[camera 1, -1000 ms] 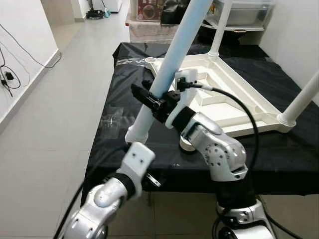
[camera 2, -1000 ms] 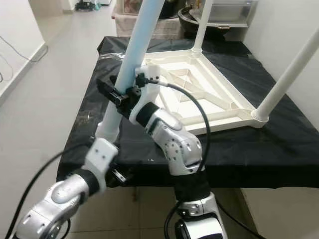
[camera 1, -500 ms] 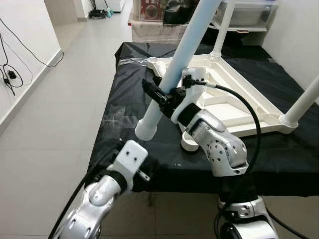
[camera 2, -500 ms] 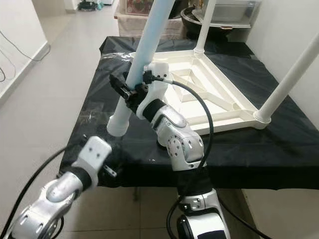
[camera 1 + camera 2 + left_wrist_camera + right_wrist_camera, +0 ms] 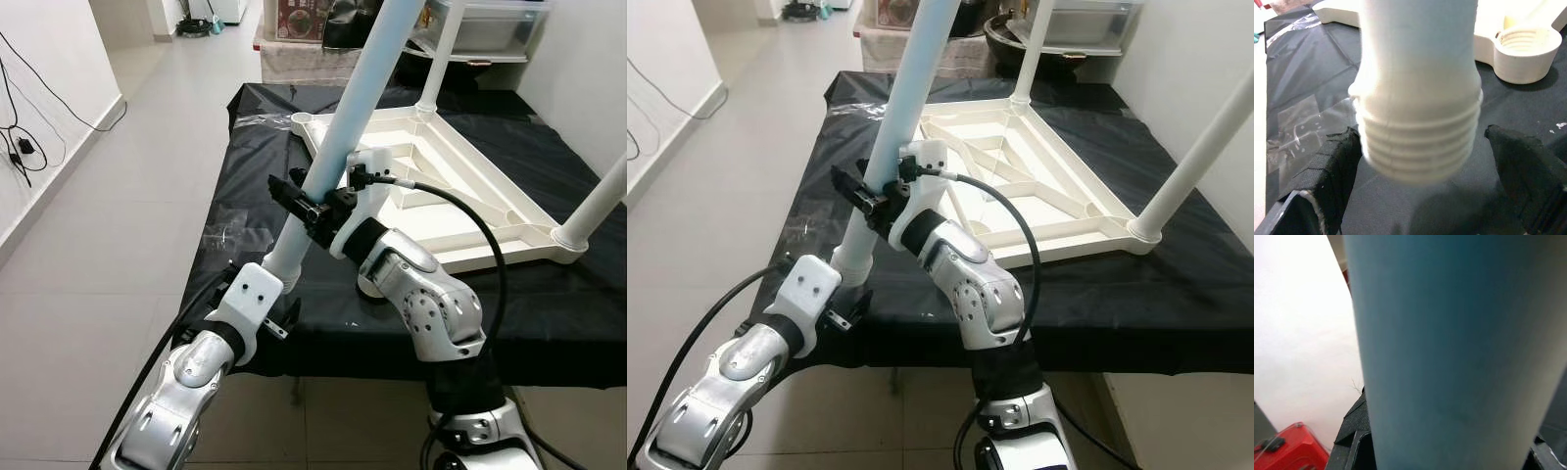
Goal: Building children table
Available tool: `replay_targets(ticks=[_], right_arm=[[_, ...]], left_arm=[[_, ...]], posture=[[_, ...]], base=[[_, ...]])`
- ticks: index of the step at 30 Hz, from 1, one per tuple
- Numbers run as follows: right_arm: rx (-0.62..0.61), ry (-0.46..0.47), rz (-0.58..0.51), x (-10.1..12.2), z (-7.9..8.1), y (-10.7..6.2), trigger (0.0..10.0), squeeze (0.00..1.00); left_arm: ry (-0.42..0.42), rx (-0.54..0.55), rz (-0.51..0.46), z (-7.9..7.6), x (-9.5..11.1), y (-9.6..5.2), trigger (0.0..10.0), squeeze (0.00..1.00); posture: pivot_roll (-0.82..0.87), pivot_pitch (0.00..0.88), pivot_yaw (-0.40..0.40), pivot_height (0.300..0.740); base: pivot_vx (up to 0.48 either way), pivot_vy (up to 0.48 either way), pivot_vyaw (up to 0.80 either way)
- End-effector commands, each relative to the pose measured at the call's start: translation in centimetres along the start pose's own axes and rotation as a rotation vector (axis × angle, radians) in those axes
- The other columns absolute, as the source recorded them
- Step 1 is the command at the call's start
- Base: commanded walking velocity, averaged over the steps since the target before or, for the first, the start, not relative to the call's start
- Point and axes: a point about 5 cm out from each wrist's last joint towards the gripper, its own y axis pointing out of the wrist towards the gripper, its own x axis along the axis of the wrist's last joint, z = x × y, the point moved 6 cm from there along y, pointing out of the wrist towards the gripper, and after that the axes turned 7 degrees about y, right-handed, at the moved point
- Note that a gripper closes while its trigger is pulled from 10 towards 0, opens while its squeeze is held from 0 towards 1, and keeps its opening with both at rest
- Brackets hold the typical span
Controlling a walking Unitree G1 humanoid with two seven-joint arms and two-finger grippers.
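Against the previous frames, the left gripper (image 5: 279, 315) has moved about level to sit spread apart just under the threaded end of the pale table leg (image 5: 338, 152), which the right gripper (image 5: 306, 204) clamps mid-frame.

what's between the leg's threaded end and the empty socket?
Bare black cloth. In the left wrist view the leg's threaded end hangs apart from the empty socket, nothing lying between them.

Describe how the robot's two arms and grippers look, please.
Both arms are silver metal with rounded joints and black bands. A white block sits at each wrist. The left gripper and right gripper have long black fingers. A black cable loops from the right wrist; another trails along the left arm.
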Motion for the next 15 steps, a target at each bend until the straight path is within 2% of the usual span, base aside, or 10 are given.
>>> replay_targets(ticks=[1,15], right_arm=[[0.037,0.013,0.006,-0.2,0.9,-0.2,10.0,0.00],[0.068,0.026,0.044,-1.2,1.9,-0.5,10.0,0.00]], left_arm=[[0.017,-0.014,0.004,-0.3,-0.3,0.3,10.0,0.00],[0.009,-0.029,-0.019,-0.7,0.0,1.1,10.0,0.00]], posture=[[0.06,0.085,-0.040,0.740],[0.06,0.083,-0.042,0.740]], base=[[0.000,0.000,0.00],[0.000,0.000,0.00]])
